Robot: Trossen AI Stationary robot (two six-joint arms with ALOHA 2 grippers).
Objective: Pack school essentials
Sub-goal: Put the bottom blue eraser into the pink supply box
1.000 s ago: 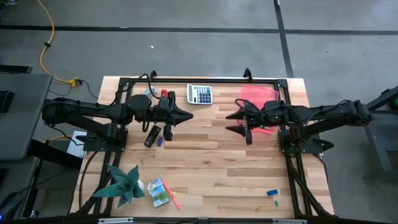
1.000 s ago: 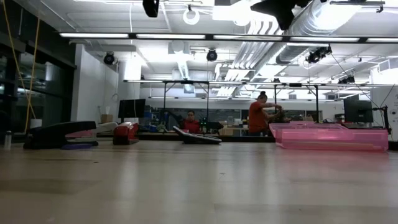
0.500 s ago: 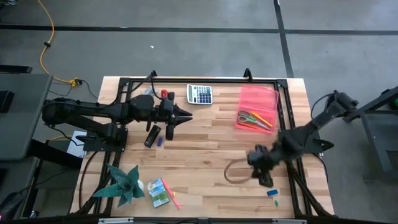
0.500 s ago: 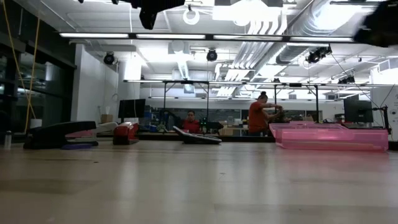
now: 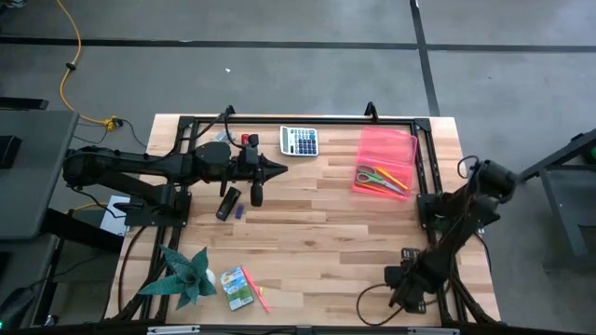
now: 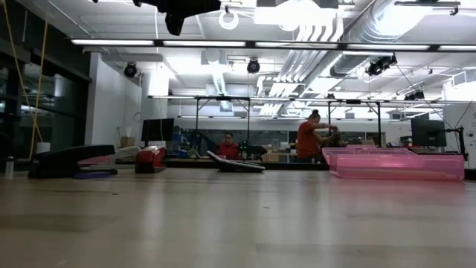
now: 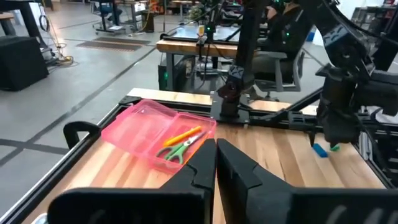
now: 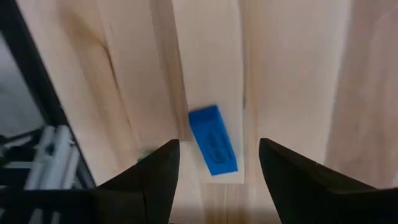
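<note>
Right end effector (image 8: 214, 171) poised with fingers spread wide straight above small flat blue rectangular eraser (image 8: 212, 139), lying on wooden bench (image 5: 317, 223) near front right corner, ready for pinching. Left end effector (image 7: 216, 163) closed, empty, waiting high over bench.

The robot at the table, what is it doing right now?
It is packing school things. The right gripper, fingers open, hangs over the blue eraser near the table's front right corner. The green-handled scissors and an orange pencil already lie in the pink tray. The left gripper, shut and empty, waits beside the calculator.
</note>
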